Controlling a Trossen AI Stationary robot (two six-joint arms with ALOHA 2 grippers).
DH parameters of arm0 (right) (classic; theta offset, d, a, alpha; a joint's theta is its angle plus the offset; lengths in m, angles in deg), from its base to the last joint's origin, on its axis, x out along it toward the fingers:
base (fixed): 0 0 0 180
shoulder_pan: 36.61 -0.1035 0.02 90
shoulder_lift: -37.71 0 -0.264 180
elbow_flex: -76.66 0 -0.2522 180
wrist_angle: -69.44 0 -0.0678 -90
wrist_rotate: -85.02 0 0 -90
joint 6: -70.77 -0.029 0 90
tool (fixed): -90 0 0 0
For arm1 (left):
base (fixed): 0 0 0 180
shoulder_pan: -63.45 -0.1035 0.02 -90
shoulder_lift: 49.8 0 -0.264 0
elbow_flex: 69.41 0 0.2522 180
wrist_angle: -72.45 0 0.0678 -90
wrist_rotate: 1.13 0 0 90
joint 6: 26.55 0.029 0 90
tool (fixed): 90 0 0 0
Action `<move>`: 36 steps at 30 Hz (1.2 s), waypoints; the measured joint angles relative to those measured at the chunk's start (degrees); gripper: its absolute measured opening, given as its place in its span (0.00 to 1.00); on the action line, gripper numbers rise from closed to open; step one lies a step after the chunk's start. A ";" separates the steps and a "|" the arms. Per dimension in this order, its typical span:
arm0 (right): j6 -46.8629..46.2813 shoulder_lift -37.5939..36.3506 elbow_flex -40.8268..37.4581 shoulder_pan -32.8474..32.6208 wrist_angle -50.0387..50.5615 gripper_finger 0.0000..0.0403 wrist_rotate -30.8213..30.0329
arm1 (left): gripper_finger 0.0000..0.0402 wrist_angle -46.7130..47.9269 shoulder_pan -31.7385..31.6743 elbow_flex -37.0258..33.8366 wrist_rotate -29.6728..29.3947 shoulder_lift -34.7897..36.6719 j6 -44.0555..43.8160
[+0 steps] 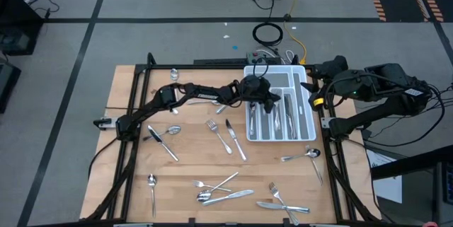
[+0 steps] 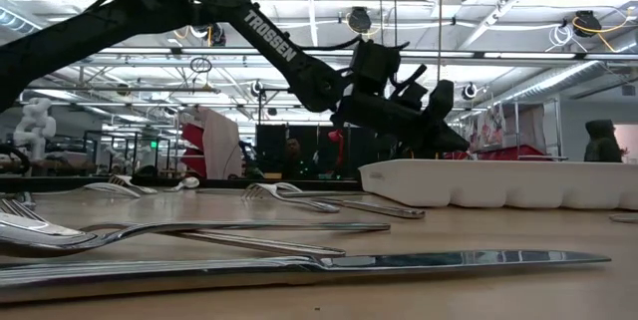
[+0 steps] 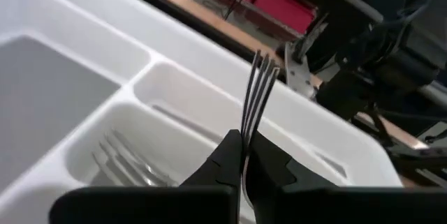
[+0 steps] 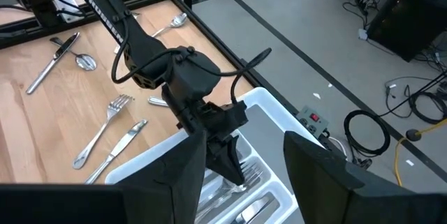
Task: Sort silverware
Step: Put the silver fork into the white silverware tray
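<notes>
Left gripper (image 3: 244, 155) over white tray (image 1: 306, 107), table's 2 o'clock, pinching a fork (image 3: 257, 95). Right gripper (image 4: 241, 158) spread, waiting at 3 o'clock.

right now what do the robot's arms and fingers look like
Both arms are dark, jointed and slim. The left arm carries white TROSSEN lettering and loose black cables loop at its wrist. Its gripper has black, tapered fingers. The right arm is bulkier and black, with a yellow mark.

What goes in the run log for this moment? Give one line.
left gripper: shut on fork, over white tray | right gripper: open, waiting beside tray | loose silverware on table
</notes>
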 joint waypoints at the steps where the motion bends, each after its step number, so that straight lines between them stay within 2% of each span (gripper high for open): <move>1: -0.03 0.00 0.00 0.00 -0.02 0.46 0.00 | 0.04 0.61 0.00 0.00 0.00 0.00 0.02; 13: -0.20 0.00 0.00 -0.01 -0.02 0.46 0.28 | 0.07 1.18 -0.03 0.00 -0.21 0.00 4.07; 27: -0.18 0.00 0.00 0.00 -0.02 0.46 0.48 | 0.38 0.44 -0.88 -0.09 -0.53 0.00 10.66; 36: -0.20 0.00 0.00 -0.01 -0.02 0.46 0.48 | 0.42 0.62 -2.93 3.37 -2.26 0.21 11.67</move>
